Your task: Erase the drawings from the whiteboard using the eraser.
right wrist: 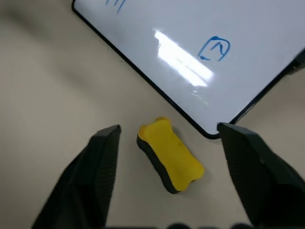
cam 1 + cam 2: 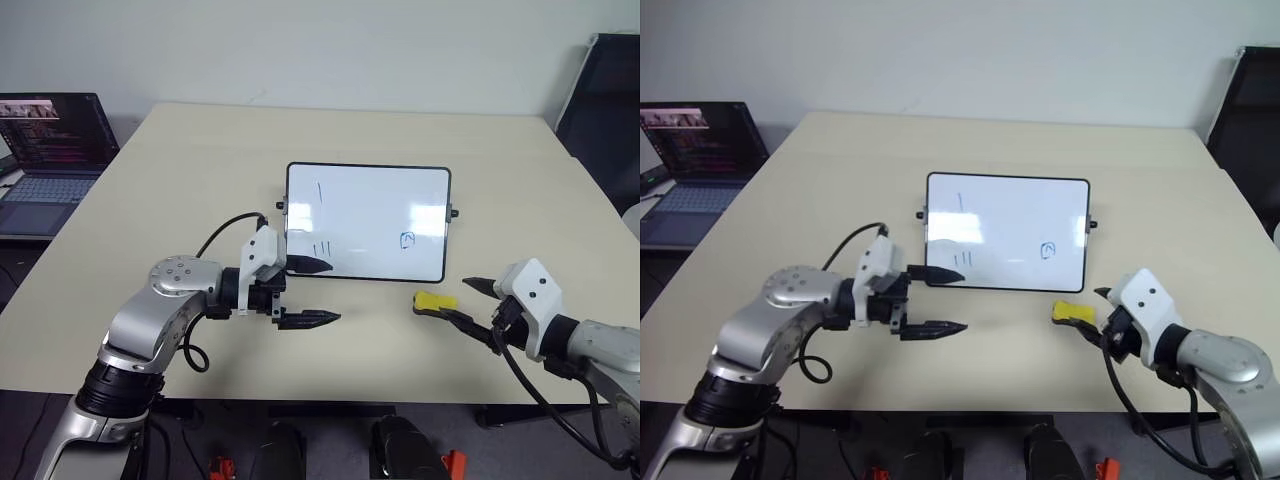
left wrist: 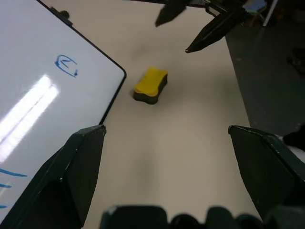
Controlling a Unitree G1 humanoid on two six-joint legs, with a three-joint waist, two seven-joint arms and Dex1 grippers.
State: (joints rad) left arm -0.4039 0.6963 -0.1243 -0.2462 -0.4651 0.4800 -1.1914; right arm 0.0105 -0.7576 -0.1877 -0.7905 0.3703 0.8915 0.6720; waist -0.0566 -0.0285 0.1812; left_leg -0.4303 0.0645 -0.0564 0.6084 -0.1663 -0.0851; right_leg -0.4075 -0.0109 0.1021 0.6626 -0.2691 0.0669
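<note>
Office, laptop (image 2: 45, 160) w/ code, beige table (image 2: 200, 150)

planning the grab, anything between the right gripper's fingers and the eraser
Nothing. In the right wrist view the eraser lies on bare table in front of the open right gripper, beside the whiteboard corner.

Broad beige table (image 2: 330, 130) with rounded corners, matte top, spanning most of the scene. Off its left edge, on a separate lower surface, an open laptop (image 2: 45, 160): screen lit with lines of coloured text on dark, grey-blue keyboard below, lid tilted back. Plain pale wall (image 2: 300, 50) behind. At the far right, past the table corner, a dark upright shape (image 2: 608, 100), possibly a chair back or a panel. Below the table's near edge, dark floor with small orange-red parts (image 2: 452, 463) and black rounded shapes, too dim to name.
</note>
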